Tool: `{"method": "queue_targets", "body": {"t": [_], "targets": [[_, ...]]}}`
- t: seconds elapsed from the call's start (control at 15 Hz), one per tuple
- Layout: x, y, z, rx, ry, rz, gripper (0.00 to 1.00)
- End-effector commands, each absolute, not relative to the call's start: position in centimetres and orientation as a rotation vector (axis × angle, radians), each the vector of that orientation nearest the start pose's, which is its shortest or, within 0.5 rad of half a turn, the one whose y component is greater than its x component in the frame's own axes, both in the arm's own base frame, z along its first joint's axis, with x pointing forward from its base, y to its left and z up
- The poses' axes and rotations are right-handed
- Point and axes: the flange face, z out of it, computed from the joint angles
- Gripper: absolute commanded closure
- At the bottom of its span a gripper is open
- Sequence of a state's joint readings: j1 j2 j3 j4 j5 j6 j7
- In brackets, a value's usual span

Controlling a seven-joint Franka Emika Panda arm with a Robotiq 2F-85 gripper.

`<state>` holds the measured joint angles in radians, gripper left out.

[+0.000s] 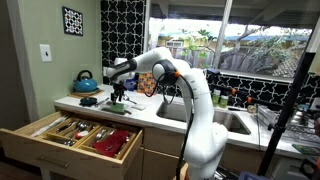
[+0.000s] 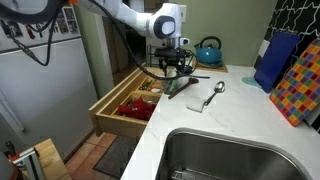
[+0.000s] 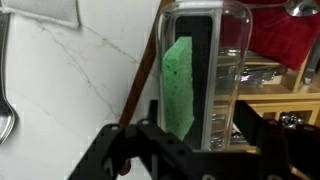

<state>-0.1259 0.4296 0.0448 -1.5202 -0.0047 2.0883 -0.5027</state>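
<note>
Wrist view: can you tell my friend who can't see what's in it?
The end effector holds its dark fingers apart on either side of a green sponge in a clear plastic holder. It lies on a white marble counter, beside an open wooden drawer.

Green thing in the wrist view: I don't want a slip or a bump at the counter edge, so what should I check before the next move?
1. Green thing sits between the fingers: ok.
2. Gripper clamped on it: not ok, the jaws stand apart and a gap shows beside it.
3. Green thing lifted off the counter: not ok, it still rests there.
4. Spoon clear of the gripper: ok, it lies apart on the counter.
5. Drawer open: ok, pulled out beside the counter edge.
6. Kettle out of the way: ok, it stands further back.
</note>
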Motion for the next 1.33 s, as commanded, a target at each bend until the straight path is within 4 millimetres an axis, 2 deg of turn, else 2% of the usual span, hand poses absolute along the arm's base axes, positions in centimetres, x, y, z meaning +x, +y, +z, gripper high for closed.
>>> {"method": "queue_targets", "body": {"t": [0.0, 0.4, 0.47, 0.6, 0.67, 0.73, 0.87, 1.27], "targets": [[69.59, -7.22, 42.63, -3.062, -0.646, -0.198, 0.21], [69.56, -7.97, 42.36, -3.040, -0.623, -0.188, 0.29], [69.58, -8.05, 42.38, -3.039, -0.620, -0.189, 0.32], [69.57, -8.11, 42.43, -3.036, -0.617, -0.189, 0.44], [69.57, -8.11, 42.44, -3.036, -0.617, -0.188, 0.42], [69.57, -8.09, 42.43, -3.035, -0.618, -0.187, 0.50], [69.55, -8.07, 42.37, -3.035, -0.619, -0.178, 0.49], [69.48, -7.93, 42.27, -3.034, -0.622, -0.158, 0.56]]}}
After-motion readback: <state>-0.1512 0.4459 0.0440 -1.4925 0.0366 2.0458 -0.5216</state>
